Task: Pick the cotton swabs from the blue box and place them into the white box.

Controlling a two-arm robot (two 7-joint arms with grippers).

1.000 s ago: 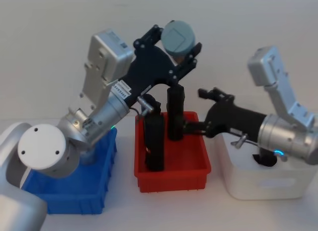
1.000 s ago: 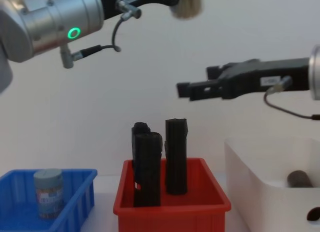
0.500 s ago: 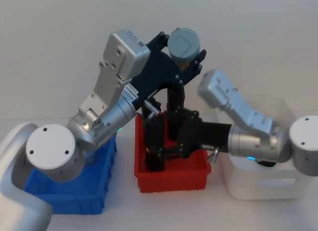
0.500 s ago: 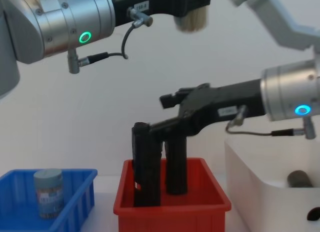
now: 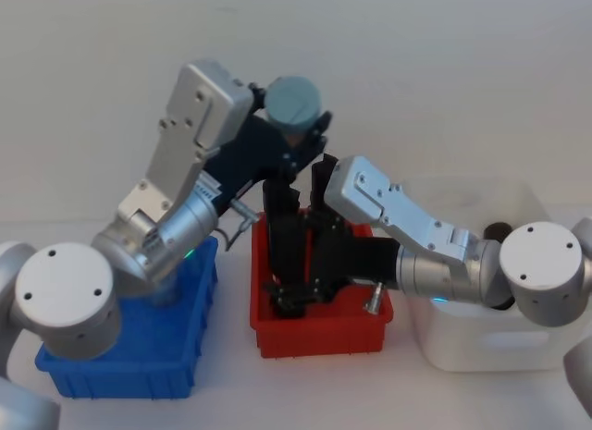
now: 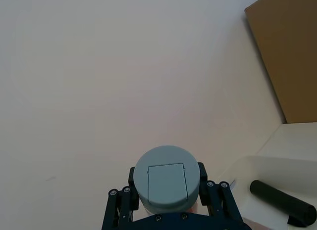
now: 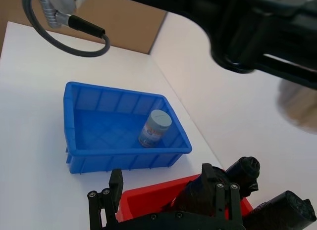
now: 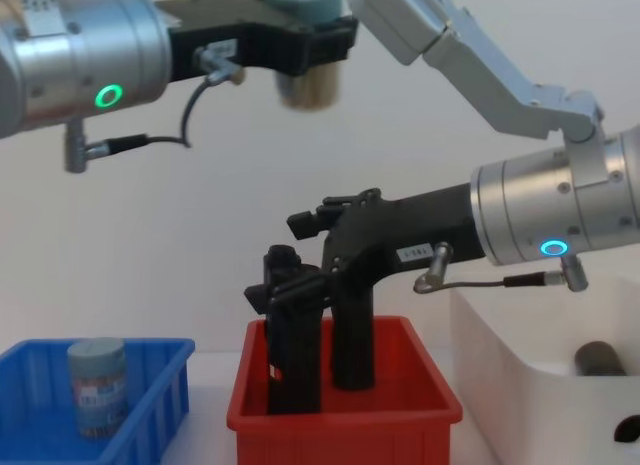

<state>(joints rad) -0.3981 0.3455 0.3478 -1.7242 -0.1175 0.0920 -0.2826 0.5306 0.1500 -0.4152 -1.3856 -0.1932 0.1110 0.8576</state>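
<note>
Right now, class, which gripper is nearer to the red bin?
Right. The right gripper sits low over the red bin, at the black blocks; the left gripper hangs high above it, shut on a cotton swabs tub.

Left gripper (image 5: 296,111) is raised high, jaws clamped; right gripper (image 5: 289,296) reaches low leftward, jaws spread.

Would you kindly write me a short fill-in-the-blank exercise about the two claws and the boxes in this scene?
1. The left claw is shut on a swab tub topped by a grey-blue ____.
2. A second swab tub stands in the ____ box.
3. The right claw reaches among the black blocks standing in the ____ bin.

Missing words: lid; blue; red.
</note>
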